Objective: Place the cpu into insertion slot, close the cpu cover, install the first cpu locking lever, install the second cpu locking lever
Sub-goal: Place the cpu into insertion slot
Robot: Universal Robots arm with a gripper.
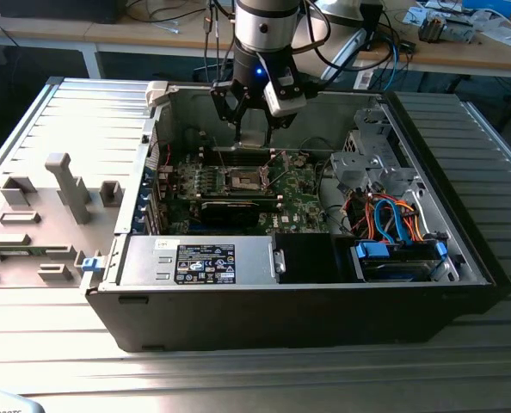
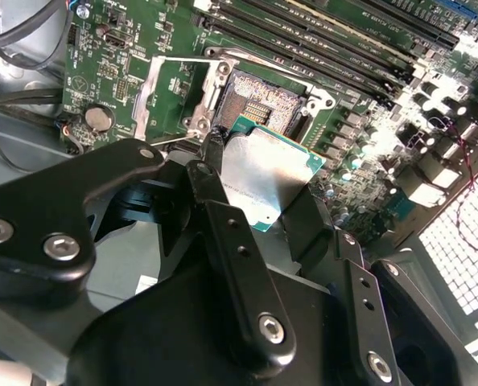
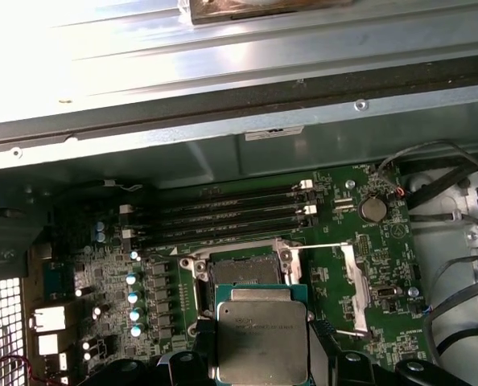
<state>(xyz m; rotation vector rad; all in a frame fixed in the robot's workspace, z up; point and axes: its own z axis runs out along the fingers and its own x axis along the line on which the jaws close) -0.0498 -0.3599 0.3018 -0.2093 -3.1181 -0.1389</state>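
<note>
Starting at the exterior view's left, the side wall (image 1: 155,159) of the case stands well apart from our work, and the power box (image 1: 204,261) lies along the case's front edge, clear of it. In the middle the gripper (image 1: 253,127) hangs above the green board (image 1: 307,206), its fingers (image 2: 213,157) closed on opposite edges of the chip (image 2: 265,178). The chip lies flat above the socket (image 2: 259,100) and, by our reading, is not yet in it: in the first wrist view it overlaps one side of the socket while the dark centre lies bare. So we judge the first step under way and none finished. The cover plate (image 3: 356,277) is swung open beside the socket, and a thin wire lever (image 3: 327,245) stands unlatched. Overhead the room is open, but lower down the margins are tight. The socket's raised metal rim frames the seat, the memory slots (image 3: 223,213) run just beside it, and the back wall (image 1: 333,107) is near behind the gripper. At the exterior view's right the drive bay (image 1: 397,258) and its cables (image 1: 389,215) sit well apart
</note>
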